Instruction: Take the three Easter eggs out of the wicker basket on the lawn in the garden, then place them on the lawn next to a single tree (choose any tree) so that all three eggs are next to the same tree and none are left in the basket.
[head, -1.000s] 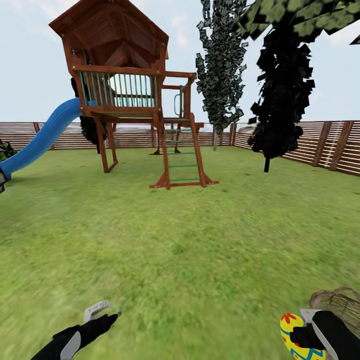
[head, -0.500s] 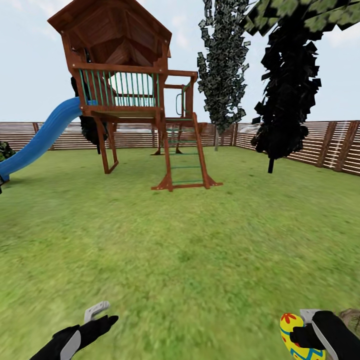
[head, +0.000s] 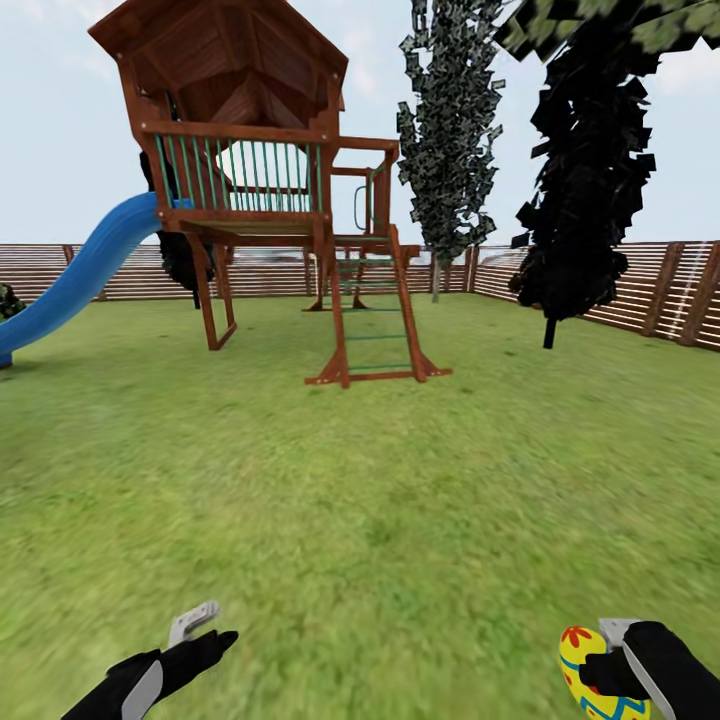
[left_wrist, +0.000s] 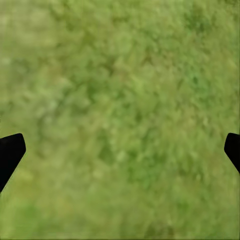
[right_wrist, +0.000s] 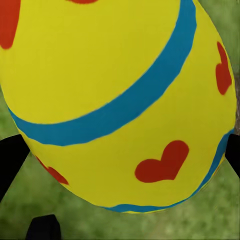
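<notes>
Step in hand: carrying one egg (head: 585, 678) toward a tree; right gripper (head: 610, 675) is holding it low at the head view's right corner, fingers clamped on its sides (right_wrist: 120, 100); left gripper (head: 200, 625) is hanging over the lawn (head: 360, 500), fingers apart, holding nothing. Ahead: play tower (head: 260, 180), fence (head: 620, 285). Next move, as judged: picking a broad-canopied tree, driving up, lowering the egg beside its trunk.

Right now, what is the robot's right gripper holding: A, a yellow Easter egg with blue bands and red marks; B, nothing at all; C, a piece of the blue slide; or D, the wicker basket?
A: the right gripper is closed on the yellow Easter egg, whose blue bands and red marks show close up in the right wrist view.
</notes>
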